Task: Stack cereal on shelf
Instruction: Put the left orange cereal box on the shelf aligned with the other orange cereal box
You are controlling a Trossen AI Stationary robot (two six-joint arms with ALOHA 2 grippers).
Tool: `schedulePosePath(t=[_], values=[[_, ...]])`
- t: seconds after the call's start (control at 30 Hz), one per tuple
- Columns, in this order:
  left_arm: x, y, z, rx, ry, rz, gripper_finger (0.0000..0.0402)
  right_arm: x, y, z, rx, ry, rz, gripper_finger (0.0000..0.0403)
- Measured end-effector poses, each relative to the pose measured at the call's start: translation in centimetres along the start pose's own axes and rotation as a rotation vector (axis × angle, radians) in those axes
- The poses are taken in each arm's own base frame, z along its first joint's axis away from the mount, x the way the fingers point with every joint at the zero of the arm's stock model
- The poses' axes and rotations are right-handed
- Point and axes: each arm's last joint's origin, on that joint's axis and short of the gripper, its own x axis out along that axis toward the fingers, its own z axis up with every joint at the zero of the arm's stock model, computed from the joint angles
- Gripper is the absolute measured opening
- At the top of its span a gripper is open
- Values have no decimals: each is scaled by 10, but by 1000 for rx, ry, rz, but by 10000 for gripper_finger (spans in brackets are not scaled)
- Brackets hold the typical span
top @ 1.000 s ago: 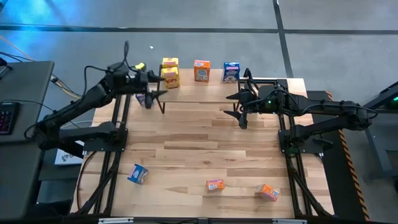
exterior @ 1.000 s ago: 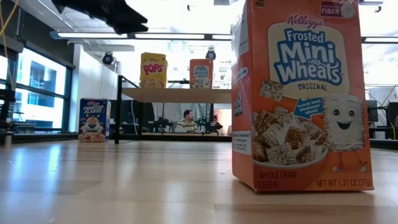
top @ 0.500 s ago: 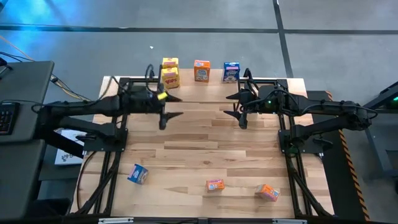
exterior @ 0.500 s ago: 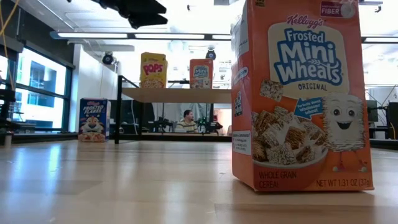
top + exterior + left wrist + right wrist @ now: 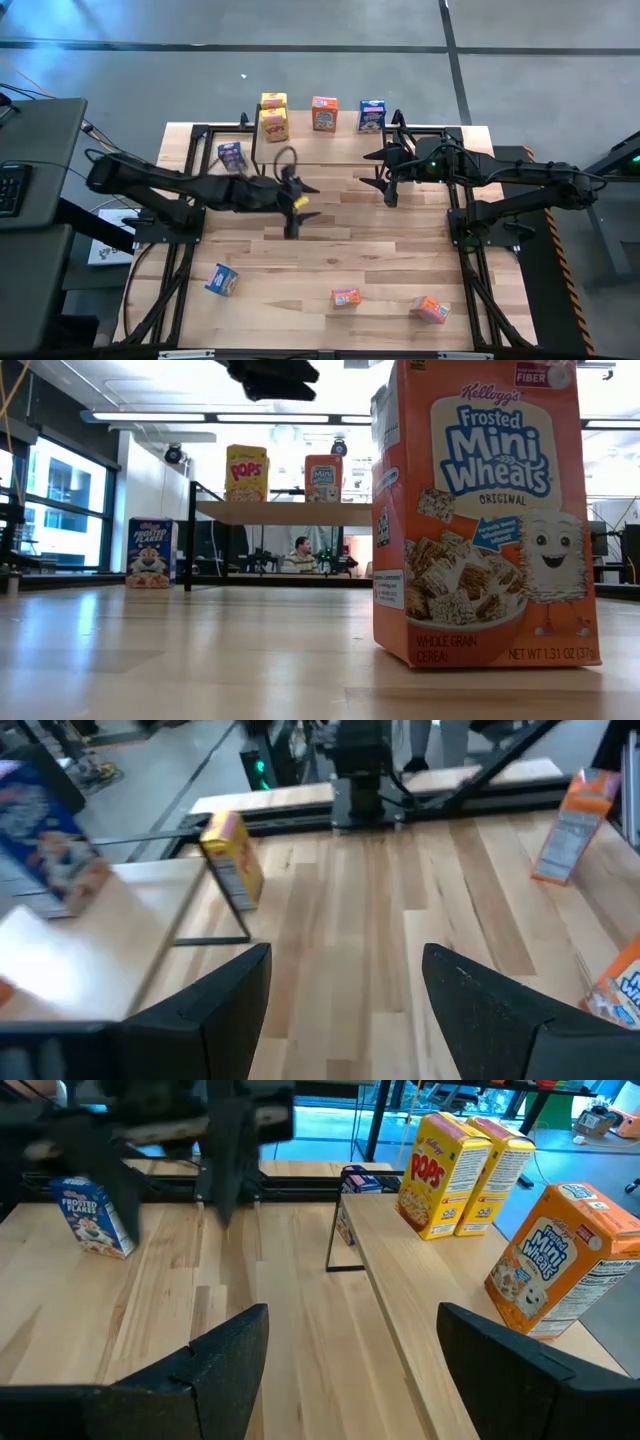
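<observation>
Jaws of both grippers open, empty

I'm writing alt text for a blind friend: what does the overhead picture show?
Seen from above, two dark robot arms reach over a wooden table; the left gripper hangs open and empty near its middle, the right gripper waits open by the shelf. Four cereal boxes stand on the shelf, one blue box beside it, and three boxes lie at the near edge.

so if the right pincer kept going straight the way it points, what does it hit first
Probably nothing for a while. The right pincer, open and empty, points along bare table beside the shelf. The first thing in that line looks like the left arm, though depth is unclear.
</observation>
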Motion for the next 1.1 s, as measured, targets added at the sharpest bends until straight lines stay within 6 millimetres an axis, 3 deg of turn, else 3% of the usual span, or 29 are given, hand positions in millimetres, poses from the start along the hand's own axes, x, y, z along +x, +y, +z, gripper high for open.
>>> schedulePosePath(t=[0.23, 0.6, 1.1], values=[[25, -37, 6, -3, 34, -35, 251, 0, 0, 0, 0, 0, 0, 282], [43, -100, 15, -59, 31, -83, 251, 0, 0, 0, 0, 2, 0, 282], [57, -156, 7, -179, 70, -160, 251, 0, 0, -1, 0, 6, 1, 282]])
